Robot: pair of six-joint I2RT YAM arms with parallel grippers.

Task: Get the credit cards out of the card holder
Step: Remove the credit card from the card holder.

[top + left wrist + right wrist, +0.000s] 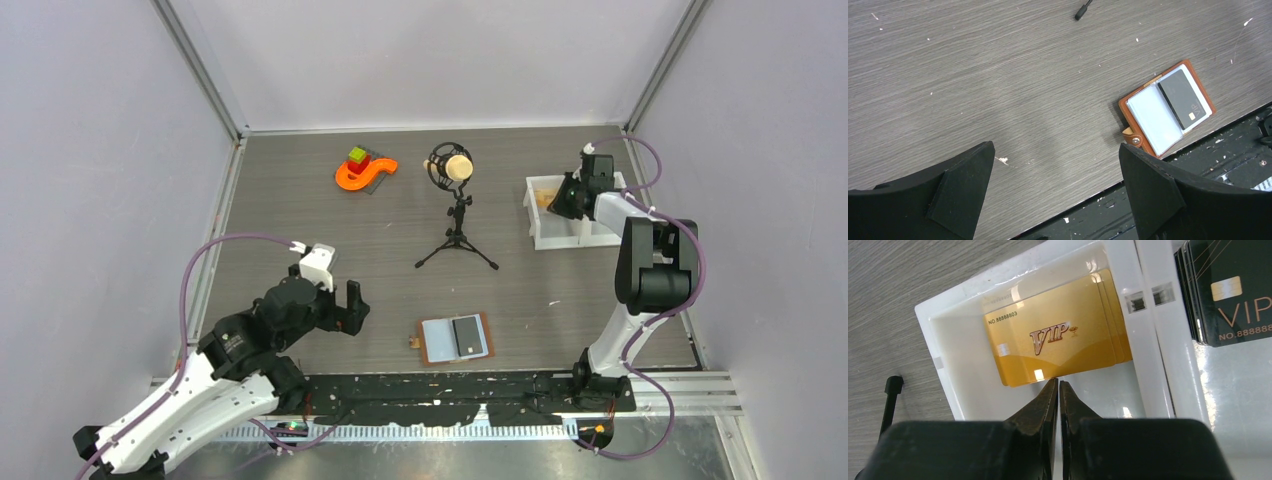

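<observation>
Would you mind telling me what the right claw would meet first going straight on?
Probably the gold cards in the white bin; the right claw, shut, points at their near edge, though depth is unclear.

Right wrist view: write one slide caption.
Shut right pincer beside gold VIP cards in white bin; black cards in neighbouring compartment.
</observation>
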